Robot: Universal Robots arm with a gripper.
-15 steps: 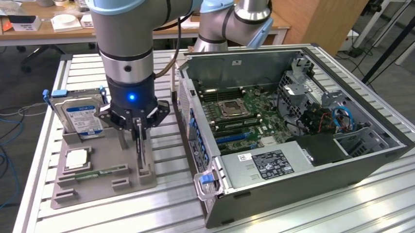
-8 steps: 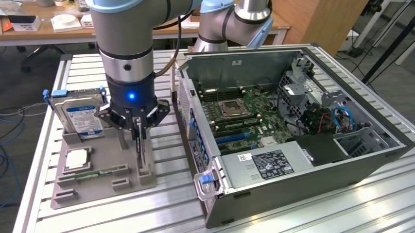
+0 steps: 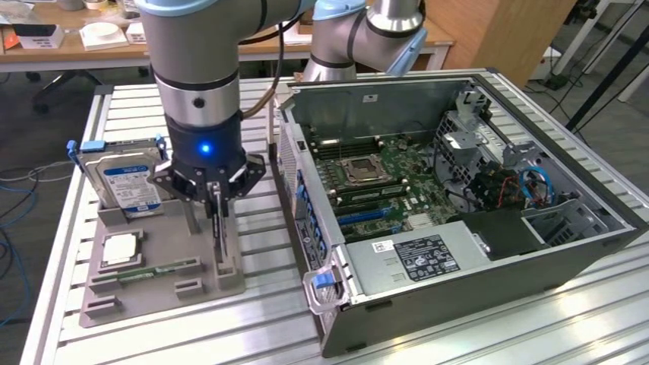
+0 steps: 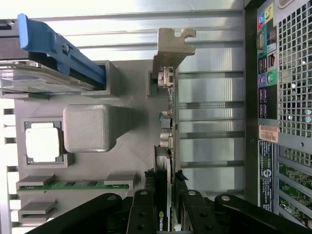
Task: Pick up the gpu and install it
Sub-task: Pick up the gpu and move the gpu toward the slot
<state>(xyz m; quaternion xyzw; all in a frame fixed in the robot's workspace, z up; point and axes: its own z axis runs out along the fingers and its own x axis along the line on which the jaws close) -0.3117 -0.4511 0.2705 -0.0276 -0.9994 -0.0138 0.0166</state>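
- While clamping the gpu by its top edge, sits at the pick-up step, by this reading: gripped but not raised, install not begun.
- Finds the gpu upright on its long edge in the slots of the grey holder, just outside the computer case, near its rear panel and parallel to it, both on the slatted bench.
- Shows, from the wrist, the end effector closed onto the card, a pad on each face, some way along from the silver bracket.
- Hangs plumb over the holder, arm vertical beside the computer case, wrist pointing straight down.
- Asks, at this step, for a square hold and a path straight up out of the slots; risks, on any tilt, binding the thin card against the holder's posts.
- Leaves the blue expansion slots inside the computer case without a card.
- Leaves untouched, farther from the computer case on the same holder, the hard drive, the processor chip and the memory stick.
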